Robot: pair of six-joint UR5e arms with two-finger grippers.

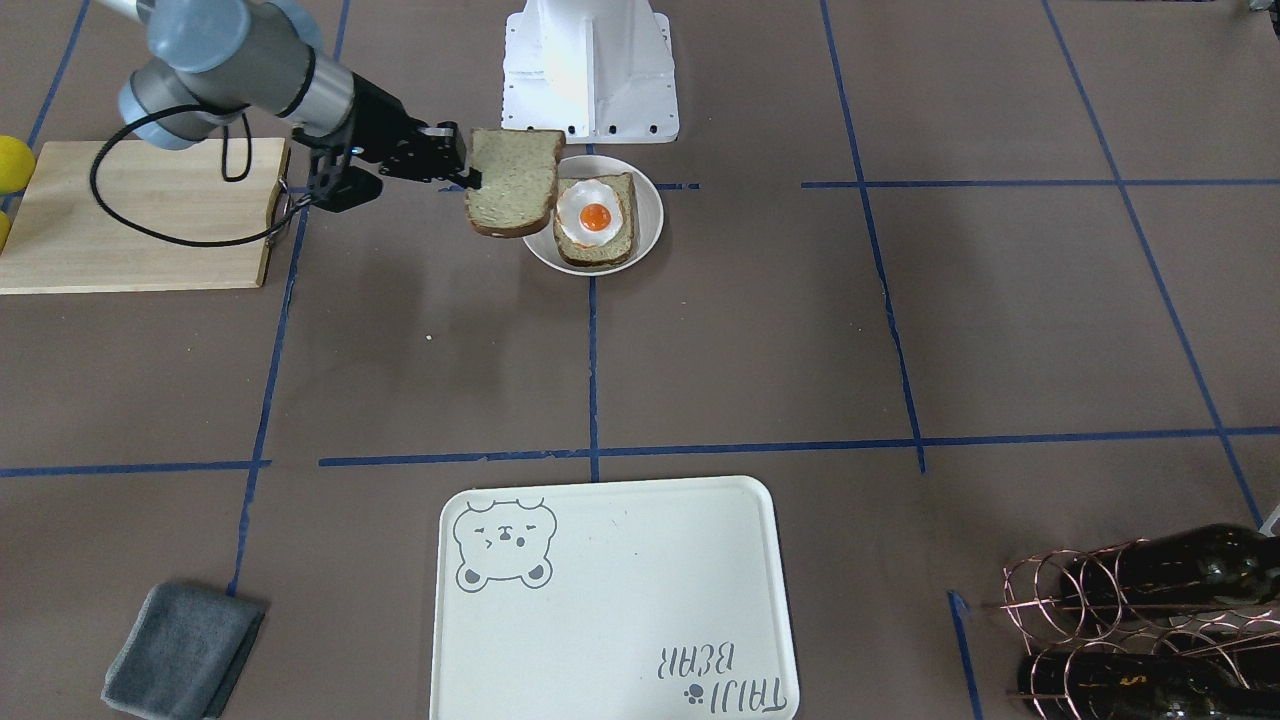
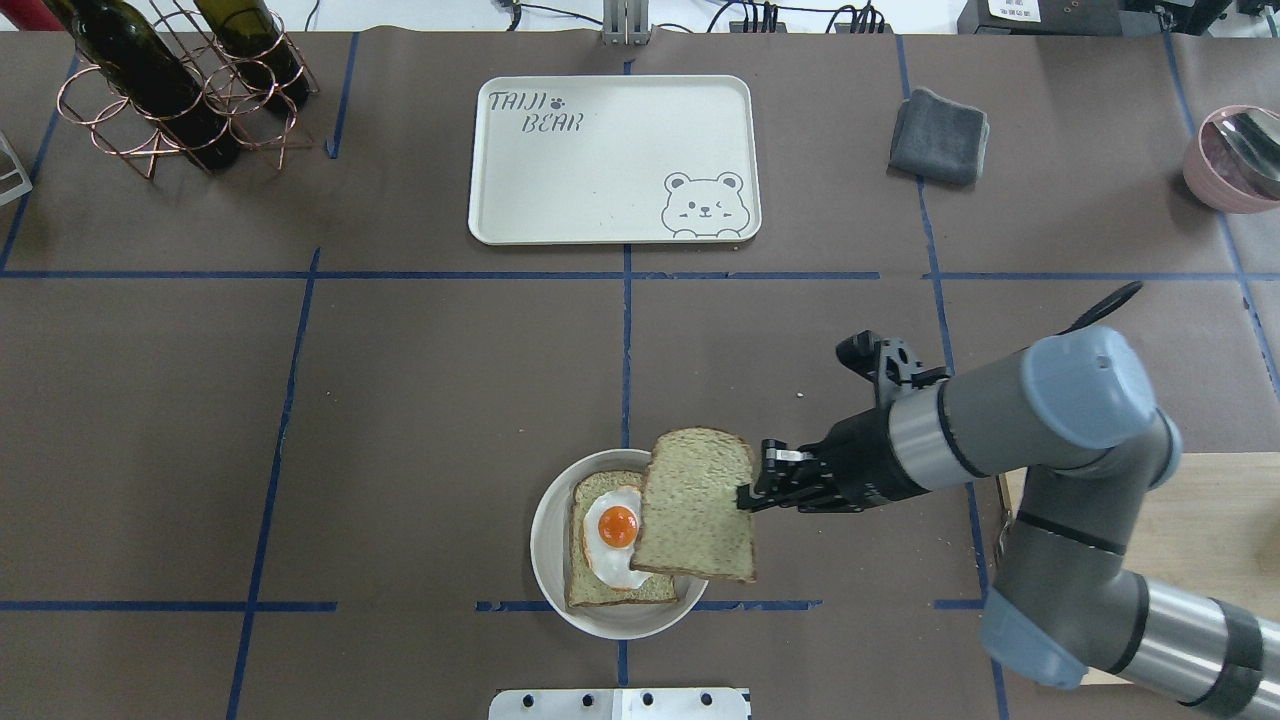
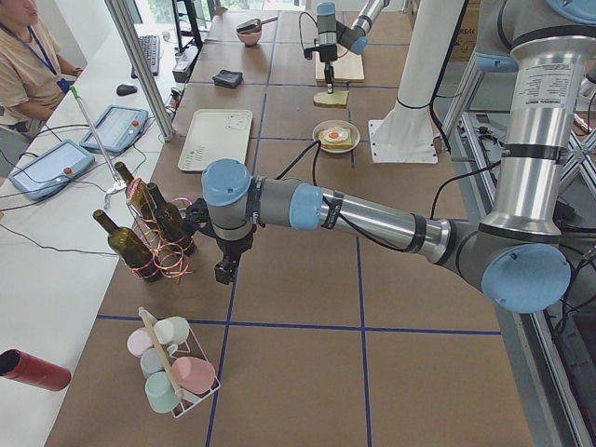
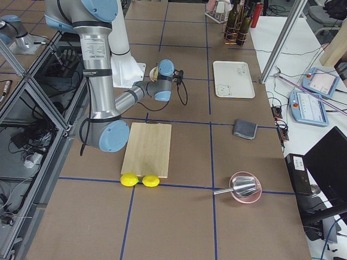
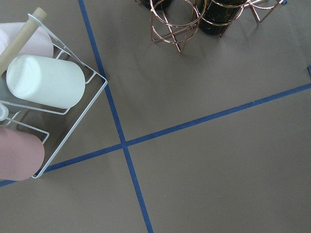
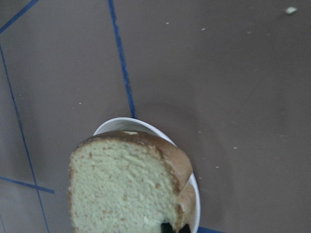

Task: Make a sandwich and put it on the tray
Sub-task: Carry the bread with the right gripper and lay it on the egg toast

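Note:
My right gripper (image 2: 745, 495) is shut on the edge of a tan wholegrain bread slice (image 2: 697, 505) and holds it in the air, partly over the small round white plate (image 2: 545, 545). On the plate lies the second slice (image 2: 590, 590) with the fried egg (image 2: 615, 530) on top. The front view shows the held slice (image 1: 513, 180) beside the egg (image 1: 592, 215). The right wrist view shows the held slice (image 6: 126, 189) over the plate rim (image 6: 112, 124). The cream bear tray (image 2: 615, 160) lies bare at the far side. My left gripper (image 3: 223, 270) hangs near the bottle rack; I cannot tell whether it is open.
A wooden cutting board (image 1: 140, 215) and lemons (image 1: 12, 163) lie on my right side. A grey cloth (image 2: 938, 135) and a pink bowl (image 2: 1235, 155) are far right. A copper bottle rack (image 2: 170, 90) stands far left, with a cup rack (image 5: 43, 87) nearby.

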